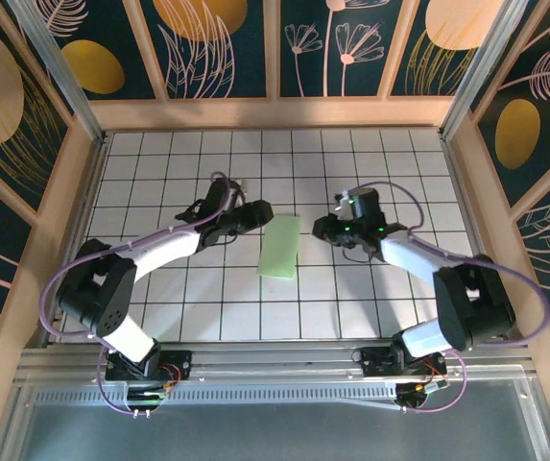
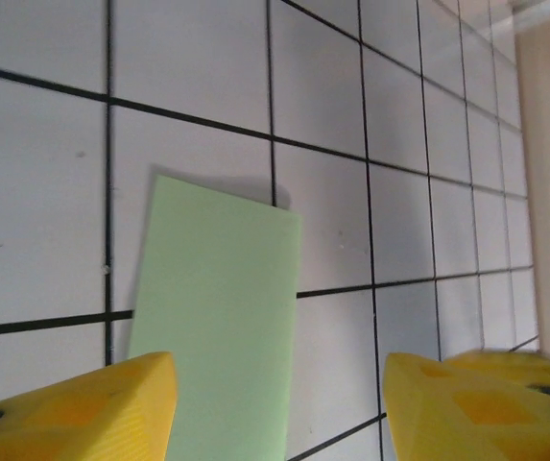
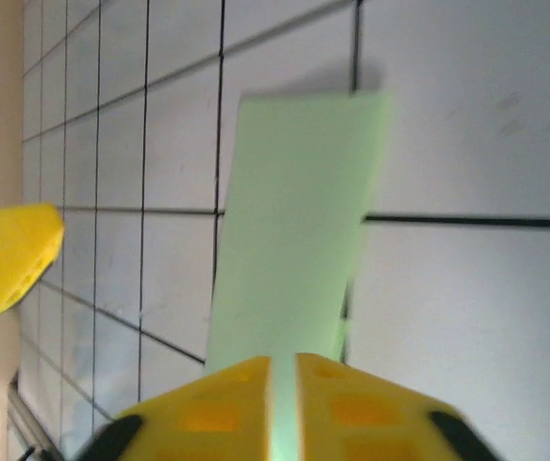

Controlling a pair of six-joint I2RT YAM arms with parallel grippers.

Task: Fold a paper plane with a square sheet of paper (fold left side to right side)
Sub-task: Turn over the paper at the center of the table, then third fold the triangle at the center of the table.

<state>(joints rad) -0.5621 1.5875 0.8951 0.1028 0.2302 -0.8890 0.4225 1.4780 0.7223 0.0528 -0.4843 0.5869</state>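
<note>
Top: folded paper [image 1: 280,247] lies between left gripper [image 1: 261,214] and right gripper [image 1: 319,229]. Left wrist: fingers [image 2: 73,408] apart, short of the paper [image 2: 217,307]. Right wrist: fingers [image 3: 203,413] pinch its edge. Light, floppy, probably slippery; grip edges.

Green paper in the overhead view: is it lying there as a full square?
No. The sheet of paper lies on the tiles as a narrow strip, clearly longer than it is wide.

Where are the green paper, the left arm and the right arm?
green paper [image 1: 280,246], top view, its middle.
left arm [image 1: 164,250], top view, white link.
right arm [image 1: 411,257], top view, white link.
</note>
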